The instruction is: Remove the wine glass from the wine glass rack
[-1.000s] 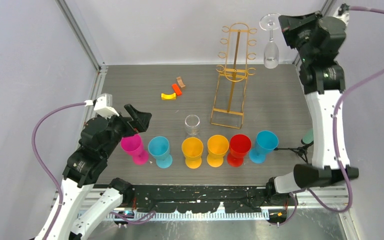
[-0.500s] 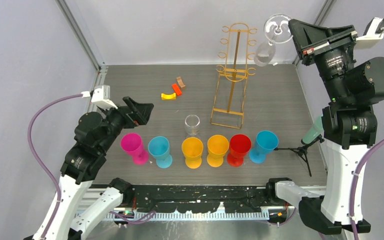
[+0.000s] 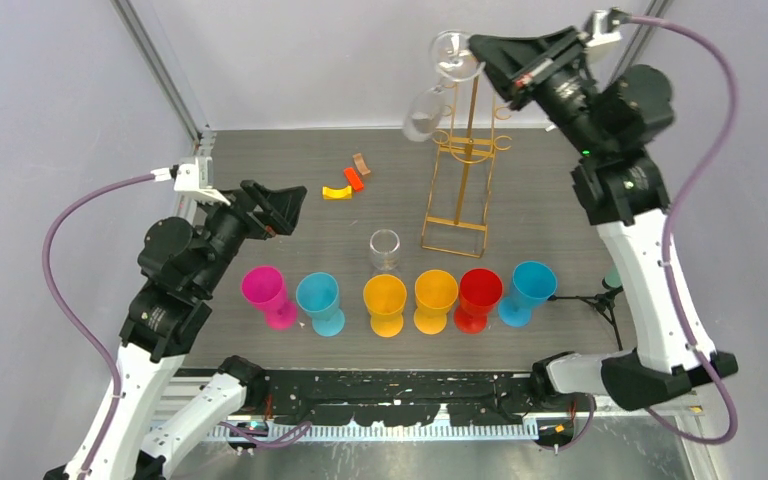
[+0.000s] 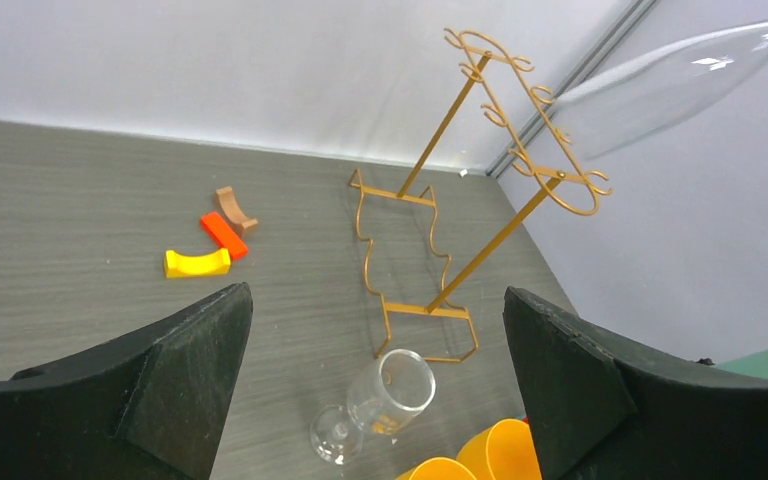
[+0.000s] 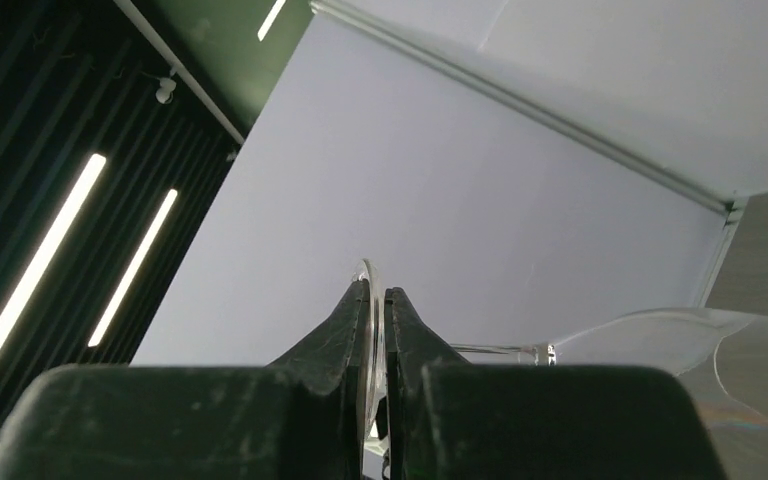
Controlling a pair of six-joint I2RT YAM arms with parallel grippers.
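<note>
Rt gripper [image 3: 478, 50]: high at rear of cell, jaws almost closed, pinched on thin round foot of clear stemmed wine glass [image 3: 423, 108]. Pinch on foot's edge confirmed in rt wrist view.

Glass in air, tilted, bowl lower than foot. Positioned left of and just beside upper part of tall gold wire rack w/ curled hooks [image 3: 463, 170]. Contact w/ wire not determinable.

Rack upright at rear centre of grey wood-grain table [image 3: 260, 170].

Lt gripper [image 3: 282, 205]: jaws spread wide, nothing between fingers. Hovers above table's left side, well apart from rack.

Other items:
- Second clear glass [image 3: 385, 248] on table, near rack's base.
- Row of six coloured plastic goblets [image 3: 385, 300] along near edge: pink, blue, two orange-yellow, red, blue.
- Three small blocks [image 3: 354, 180] (yellow curved, orange, tan) on table left of rack.
</note>
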